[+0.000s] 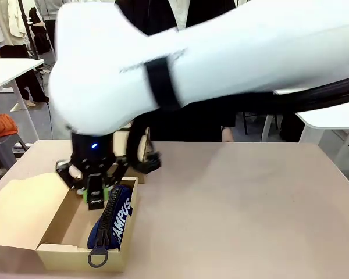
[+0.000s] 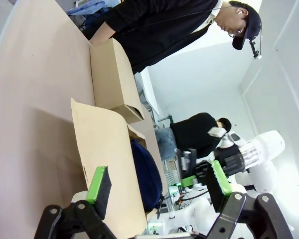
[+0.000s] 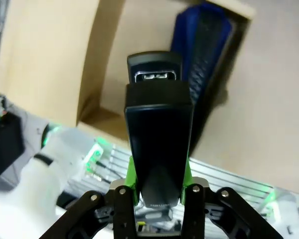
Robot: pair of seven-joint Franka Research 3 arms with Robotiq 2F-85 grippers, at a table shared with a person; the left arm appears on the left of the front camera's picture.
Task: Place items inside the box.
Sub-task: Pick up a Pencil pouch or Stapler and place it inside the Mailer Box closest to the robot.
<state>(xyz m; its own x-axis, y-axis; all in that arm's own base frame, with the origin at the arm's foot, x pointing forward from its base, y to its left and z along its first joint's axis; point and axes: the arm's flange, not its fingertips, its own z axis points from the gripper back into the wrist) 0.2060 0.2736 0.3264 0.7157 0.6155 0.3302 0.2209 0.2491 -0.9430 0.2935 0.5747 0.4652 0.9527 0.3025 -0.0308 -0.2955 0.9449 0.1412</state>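
Note:
The brown cardboard box (image 1: 53,248) lies open at the table's near left, its lid flap (image 1: 17,212) spread leftward. Inside, along its right wall, is the navy blue zippered pouch (image 1: 118,216) with white lettering. My right arm reaches across, and my right gripper (image 1: 95,192) hangs just over the box, shut on the slim black stapler (image 1: 95,187). In the right wrist view the stapler (image 3: 157,139) stands between the green pads, above the box floor (image 3: 134,45) and beside the pouch (image 3: 204,45). My left gripper (image 2: 157,173) is open and holds nothing, facing the box flap (image 2: 102,149) and pouch (image 2: 147,174).
A person in black (image 2: 154,30) stands at the far side, one hand (image 1: 227,135) near the table edge. The bare tan tabletop (image 1: 250,203) stretches right of the box. White tables (image 1: 6,70) stand behind on both sides, with an orange thing (image 1: 2,124) on a stool.

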